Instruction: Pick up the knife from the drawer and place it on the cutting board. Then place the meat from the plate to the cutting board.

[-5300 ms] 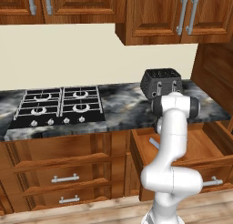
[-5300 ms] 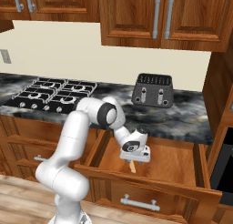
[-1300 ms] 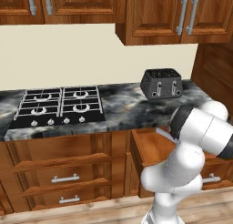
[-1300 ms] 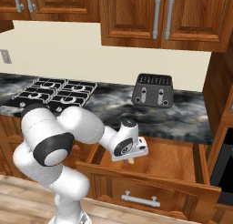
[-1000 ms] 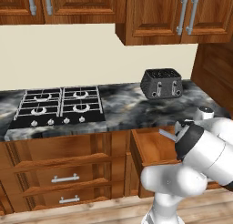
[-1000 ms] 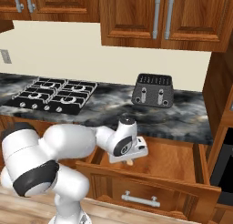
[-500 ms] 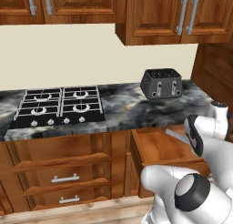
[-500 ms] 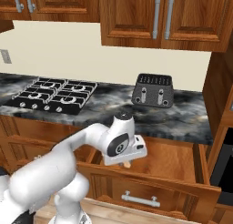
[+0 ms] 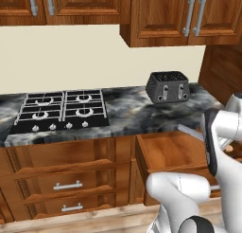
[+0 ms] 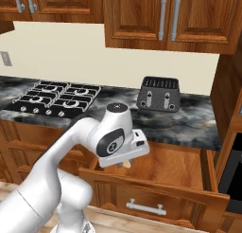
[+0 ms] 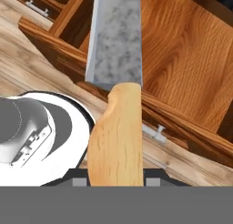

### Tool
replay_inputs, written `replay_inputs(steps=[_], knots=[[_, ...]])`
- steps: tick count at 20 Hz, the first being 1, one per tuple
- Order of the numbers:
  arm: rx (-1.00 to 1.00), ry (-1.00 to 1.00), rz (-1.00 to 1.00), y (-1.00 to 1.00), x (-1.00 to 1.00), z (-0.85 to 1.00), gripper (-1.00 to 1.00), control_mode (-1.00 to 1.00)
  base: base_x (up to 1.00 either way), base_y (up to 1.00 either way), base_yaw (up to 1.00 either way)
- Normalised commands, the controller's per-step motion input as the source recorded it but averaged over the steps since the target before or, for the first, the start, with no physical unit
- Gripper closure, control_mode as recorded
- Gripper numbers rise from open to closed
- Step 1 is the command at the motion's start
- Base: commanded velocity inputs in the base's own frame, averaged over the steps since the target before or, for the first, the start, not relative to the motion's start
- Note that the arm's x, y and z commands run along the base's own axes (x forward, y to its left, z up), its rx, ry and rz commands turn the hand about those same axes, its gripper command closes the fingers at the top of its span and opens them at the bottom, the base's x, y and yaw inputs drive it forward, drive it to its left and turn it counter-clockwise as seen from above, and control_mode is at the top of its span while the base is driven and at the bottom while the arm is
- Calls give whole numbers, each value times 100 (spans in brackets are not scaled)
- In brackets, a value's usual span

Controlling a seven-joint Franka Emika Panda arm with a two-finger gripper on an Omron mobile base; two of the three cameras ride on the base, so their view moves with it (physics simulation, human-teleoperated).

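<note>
The knife fills the middle of the hand view, its orange-tan handle (image 11: 116, 141) low and its bluish-silver blade (image 11: 116, 36) pointing up the picture. My gripper (image 11: 114, 177) is shut on the handle, its fingers showing on either side of it. The knife hangs above the open reddish-brown drawer (image 11: 186, 59), (image 10: 175, 168), (image 9: 172, 154). In the left base view the blade (image 9: 190, 131) sticks out left of my arm; in the right base view a bit of handle (image 10: 126, 164) shows under the hand. The cutting board, the meat and the plate are out of view.
A black toaster (image 9: 168, 86) (image 10: 158, 94) stands on the dark marble counter behind the drawer. The gas stove (image 9: 61, 111) (image 10: 56, 98) lies to the left. Shallow closed drawers (image 9: 66, 184) sit under it. Upper cabinets hang overhead. The drawer's silver bar handle (image 10: 144, 208) faces me.
The hand has risen out of the drawer with the knife and now hangs over its front edge. The arm's elbow has swung close to the cameras.
</note>
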Motion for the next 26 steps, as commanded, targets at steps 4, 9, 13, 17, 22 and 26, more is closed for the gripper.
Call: replay_inputs(steps=[4,9,13,17,22,26], knots=[[1,1,3,0,-38,88,100,-100,0,0,0],[0,1,1,5,-18,42,100,-100,0,0,0],[0,0,0,0,-2,0,100,-100,0,0,0],[0,-3,0,0,-6,0,100,-100,0,0,0],[0,-2,0,0,-5,0,100,100,-31,0,6],[0,0,0,0,0,0,100,100,-54,19,27]])
